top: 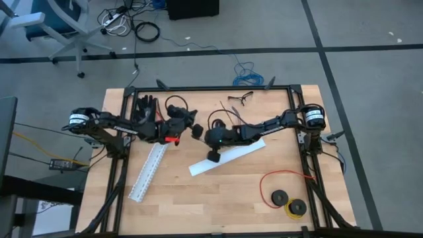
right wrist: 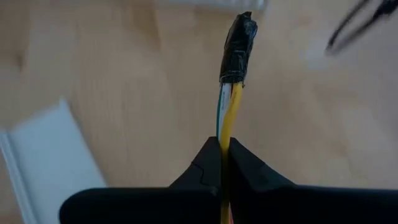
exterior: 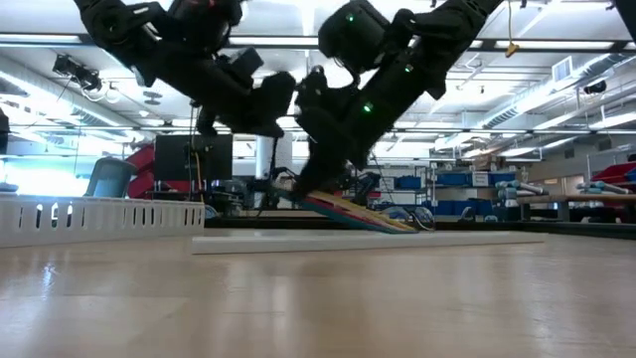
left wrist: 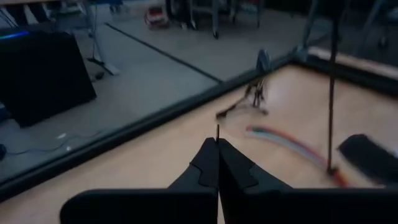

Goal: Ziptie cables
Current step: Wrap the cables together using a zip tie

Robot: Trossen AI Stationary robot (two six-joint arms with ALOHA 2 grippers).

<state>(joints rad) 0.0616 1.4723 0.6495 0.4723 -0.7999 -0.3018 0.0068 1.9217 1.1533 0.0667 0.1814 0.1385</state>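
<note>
the cables point(right wrist: 227, 109), thin insulated wires ending in a dark taped plug, are pinched by the right gripper point(right wrist: 222, 149) above a flat white strip, while a thin black tie point(left wrist: 217, 131) is pinched by the left gripper point(left wrist: 217, 149).

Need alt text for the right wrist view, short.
The right gripper is shut on the cables, a thin bundle of yellow, white and green wires ending in a dark taped plug, above the wooden table. A white plastic strip lies alongside.

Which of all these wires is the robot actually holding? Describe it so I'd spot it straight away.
Look to the right gripper above the middle of the wooden table. It is shut on the cables, a thin bundle, yellow, white and green. Unlike the red wire loop lying near the table's edge, this bundle ends in a dark wrapped tip.
</note>
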